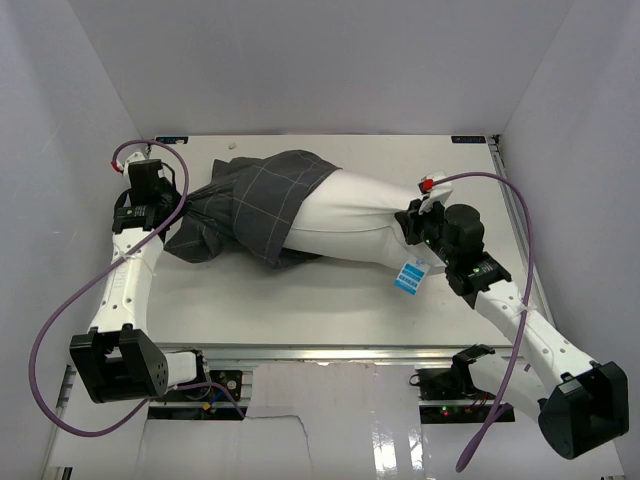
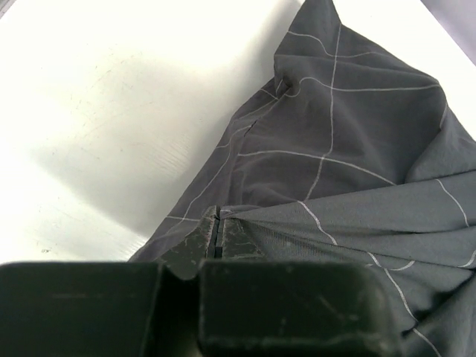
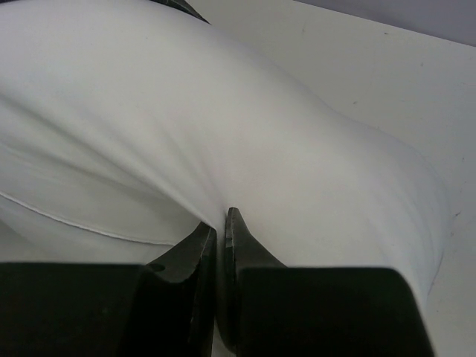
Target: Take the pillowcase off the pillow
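A white pillow (image 1: 350,215) lies stretched across the middle of the table (image 1: 300,315), its left part sheathed in a dark checked pillowcase (image 1: 255,205) and its right part bare. The left gripper (image 2: 217,217), jaws pressed together, pinches a fold of the pillowcase (image 2: 335,186) at its left end. The right gripper (image 3: 221,219) is clamped on the pillow's white fabric (image 3: 223,111) at the opposite end. A blue-and-white tag (image 1: 411,276) hangs from the pillow just beside the right gripper (image 1: 410,222).

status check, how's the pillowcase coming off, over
Left gripper shut on pillowcase. Right gripper shut on pillow. Pillowcase covers only the pillow's left end, the rest bare. Nothing in the way.
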Action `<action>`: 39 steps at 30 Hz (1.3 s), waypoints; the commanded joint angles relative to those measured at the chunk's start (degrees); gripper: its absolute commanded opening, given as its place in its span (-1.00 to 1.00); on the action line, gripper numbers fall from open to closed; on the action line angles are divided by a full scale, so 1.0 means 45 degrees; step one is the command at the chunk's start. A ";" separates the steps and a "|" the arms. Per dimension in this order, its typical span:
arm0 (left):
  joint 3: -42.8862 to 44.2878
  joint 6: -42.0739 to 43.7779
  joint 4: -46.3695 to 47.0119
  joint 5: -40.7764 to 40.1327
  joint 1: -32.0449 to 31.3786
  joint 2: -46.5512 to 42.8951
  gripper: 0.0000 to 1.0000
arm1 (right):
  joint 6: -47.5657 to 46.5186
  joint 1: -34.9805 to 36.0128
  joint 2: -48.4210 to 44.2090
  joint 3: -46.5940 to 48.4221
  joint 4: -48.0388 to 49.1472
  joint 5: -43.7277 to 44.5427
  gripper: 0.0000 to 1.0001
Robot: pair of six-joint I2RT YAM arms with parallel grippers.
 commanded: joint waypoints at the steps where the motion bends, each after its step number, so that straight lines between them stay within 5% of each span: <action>1: 0.0326 0.0270 0.1280 -0.4599 0.1401 -0.0543 -1.00 | -0.0030 -0.1672 -0.0936 -0.0155 -0.0019 0.4928 -0.85; 10: 0.2530 -0.0023 0.0226 -0.3604 0.2006 0.1643 -1.00 | 0.0049 -0.2006 -0.1483 -0.0371 -0.0038 0.5162 -0.85; 31: 0.2473 -0.0453 -0.0068 -0.5030 0.2182 0.2133 -1.00 | 0.0692 -0.3060 -0.2517 -0.0800 0.0001 0.5572 -0.85; 39: 0.4856 -0.0531 -0.1162 -0.4580 0.2495 0.3675 -1.00 | 0.0810 -0.3295 -0.3007 -0.0898 0.0040 0.6236 -0.85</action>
